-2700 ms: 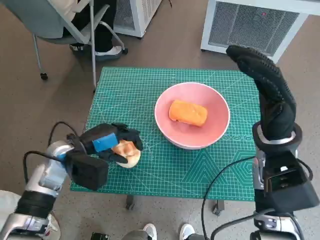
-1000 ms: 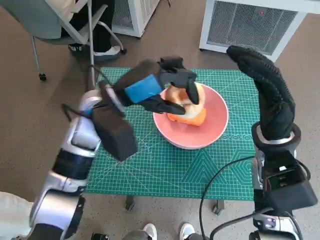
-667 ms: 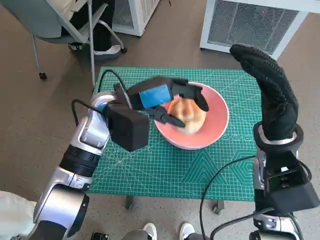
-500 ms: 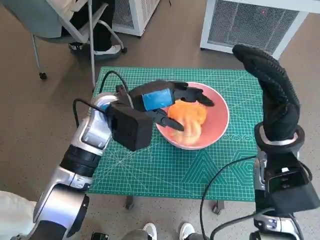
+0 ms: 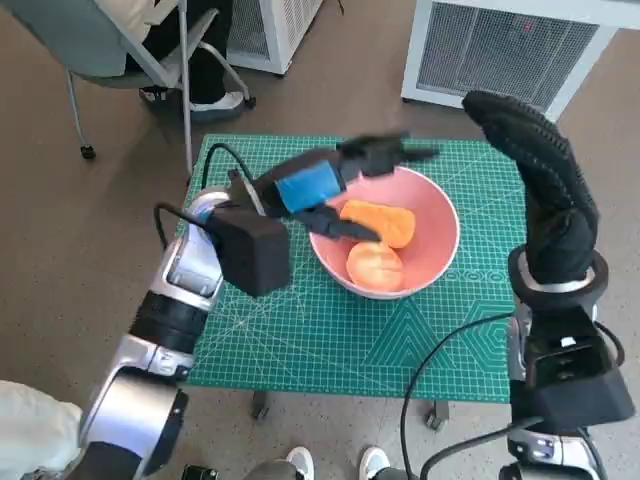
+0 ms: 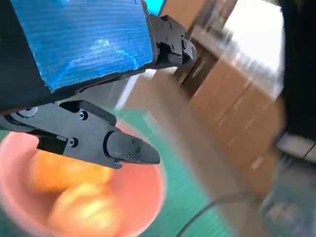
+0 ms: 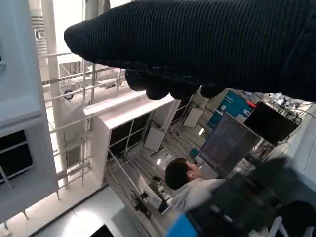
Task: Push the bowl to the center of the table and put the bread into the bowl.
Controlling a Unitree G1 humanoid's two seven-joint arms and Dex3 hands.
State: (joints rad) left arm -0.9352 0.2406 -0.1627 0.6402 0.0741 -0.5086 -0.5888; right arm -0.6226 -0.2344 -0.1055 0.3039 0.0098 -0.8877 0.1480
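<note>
Bread (image 5: 374, 266) in bowl (image 5: 440, 255), left hand (image 5: 345, 180) seemingly empty

Bright, even light; left wrist view blurred

Count, head view: one pink bowl (image 5: 385, 240) on one green cutting mat (image 5: 300, 320). Two breads in the bowl: one oblong orange loaf (image 5: 380, 222), one round pale bun (image 5: 374, 266). Two robot hands: left hand (image 5: 335, 185) over the bowl, holding nothing; gloved right hand (image 5: 535, 175) raised beside the mat. One chair (image 5: 100, 50) and two white slatted units (image 5: 500, 45) on the floor. Right wrist view: one person (image 7: 190, 185).
</note>
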